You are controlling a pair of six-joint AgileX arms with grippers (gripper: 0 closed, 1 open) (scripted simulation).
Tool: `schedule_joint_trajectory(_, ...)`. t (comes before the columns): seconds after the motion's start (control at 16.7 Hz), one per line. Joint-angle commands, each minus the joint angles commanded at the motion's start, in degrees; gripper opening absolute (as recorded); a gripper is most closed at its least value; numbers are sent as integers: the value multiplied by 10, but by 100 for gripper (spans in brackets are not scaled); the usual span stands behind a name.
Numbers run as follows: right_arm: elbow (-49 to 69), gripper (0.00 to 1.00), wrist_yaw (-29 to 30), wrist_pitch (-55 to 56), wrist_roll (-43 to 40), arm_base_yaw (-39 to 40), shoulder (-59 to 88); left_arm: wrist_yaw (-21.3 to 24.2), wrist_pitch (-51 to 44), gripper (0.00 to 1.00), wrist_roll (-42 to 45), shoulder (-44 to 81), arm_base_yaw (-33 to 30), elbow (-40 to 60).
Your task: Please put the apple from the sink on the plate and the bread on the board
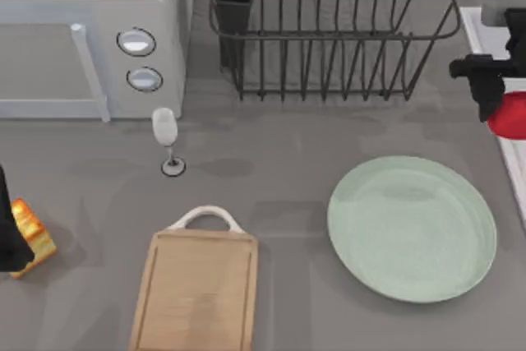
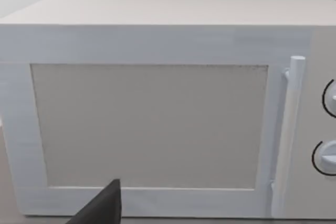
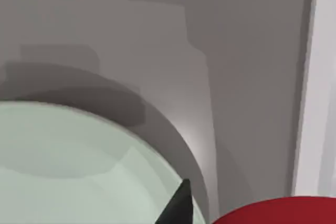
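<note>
Right gripper is up at the right edge of the table in the top view, clamped on the apple, the red fruit hanging over the pale rim of the sink. From the right wrist camera the apple sits close under the lens, with the mint-green plate spread out beside it and a dark fingertip poking in over the plate's rim. Top view puts the plate near the gripper, toward the front of the table, bare. Over on the far left edge, the left gripper is near the bread, golden slice tilted at the table's margin. The board lies apart from it, white handle pointing toward a wine glass. Behind stand a microwave and a wire dish rack; the left wrist camera faces the microwave door
</note>
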Motion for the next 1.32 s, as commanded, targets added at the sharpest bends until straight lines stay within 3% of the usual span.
schedule_joint_trajectory(0.48,-47,0,2,-56,165,168,-63,0,0,100,0,0,0,0)
schedule_joint_trajectory(0.96,-55,0,2,-65,191,195,-72,0,0,100,0,0,0,0)
schedule_joint_trajectory(1.32,-55,45,2,-65,191,195,-72,0,0,100,0,0,0,0)
